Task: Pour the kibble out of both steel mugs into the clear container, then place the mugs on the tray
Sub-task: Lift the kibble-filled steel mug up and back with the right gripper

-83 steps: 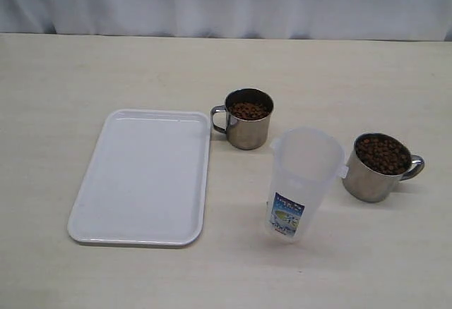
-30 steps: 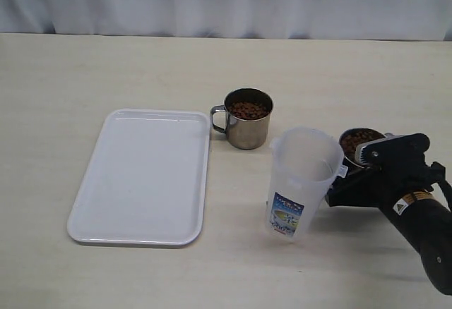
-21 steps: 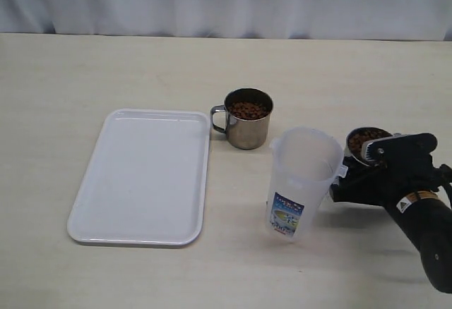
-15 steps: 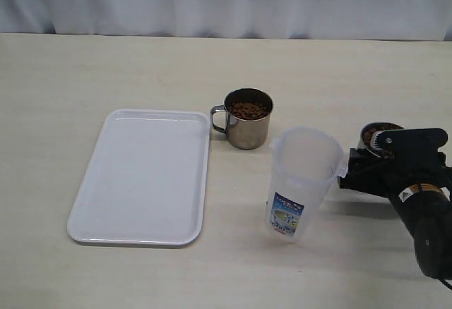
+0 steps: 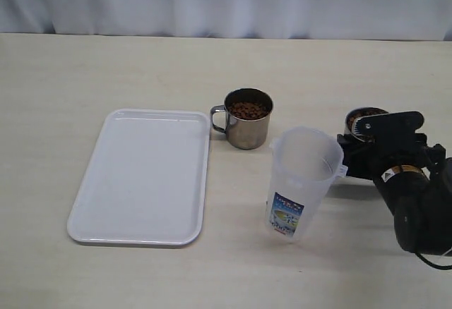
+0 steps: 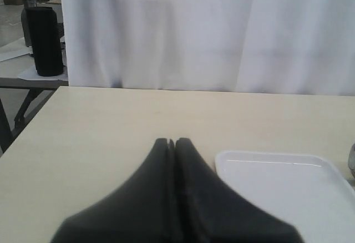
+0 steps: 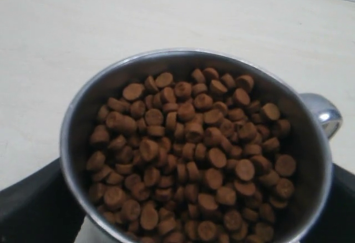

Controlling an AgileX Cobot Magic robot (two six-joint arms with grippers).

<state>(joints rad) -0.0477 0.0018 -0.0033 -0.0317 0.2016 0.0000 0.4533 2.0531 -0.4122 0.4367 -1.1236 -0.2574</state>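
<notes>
Right hand (image 5: 364, 138) pinching steel mug (image 7: 77, 126) of kibble (image 7: 194, 154), clear container (image 5: 300, 175) just beside, second mug (image 5: 247, 134) near tray (image 5: 141, 175), left hand (image 6: 172, 143) pressed together

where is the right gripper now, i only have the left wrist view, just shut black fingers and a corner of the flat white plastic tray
Observer: The right gripper is closed around the short shiny stainless-steel mug just right of the tall translucent plastic container in the exterior view.
Operator: anything poured yet
Observer: No, that mug is full of small dark-brown kibble pellets and the container looks empty.
Operator: and the other mug
Observer: The second steel mug, also holding kibble, stands on the table beside the tray's far right corner, with no gripper near it.
</notes>
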